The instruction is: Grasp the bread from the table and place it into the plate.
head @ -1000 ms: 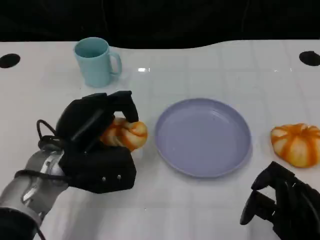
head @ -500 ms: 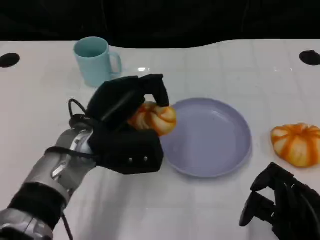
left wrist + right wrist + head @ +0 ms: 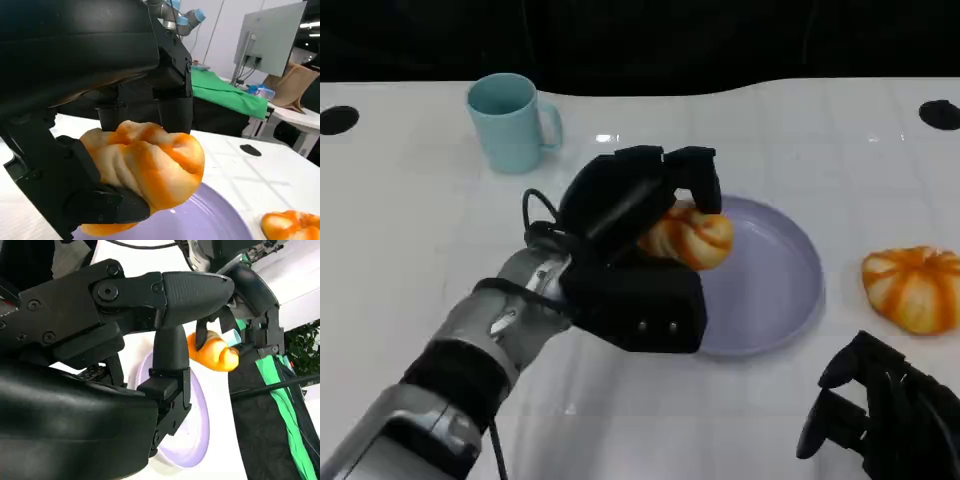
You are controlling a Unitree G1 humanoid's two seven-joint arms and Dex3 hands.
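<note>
Gripping the bread [image 3: 690,236], the left hand [image 3: 638,262] hangs over the near-left part of the purple plate [image 3: 775,275] on the white worktop [image 3: 410,220]. Best to lower it toward the plate's middle before letting go. The right hand [image 3: 880,415] hovers above the worktop, fingers curled, holding nothing.

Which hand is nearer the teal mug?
Left. The left hand holds a bread roll over the lavender plate, diagonally across from the teal ceramic mug. The right hand hovers at the near right corner, far from it.
</note>
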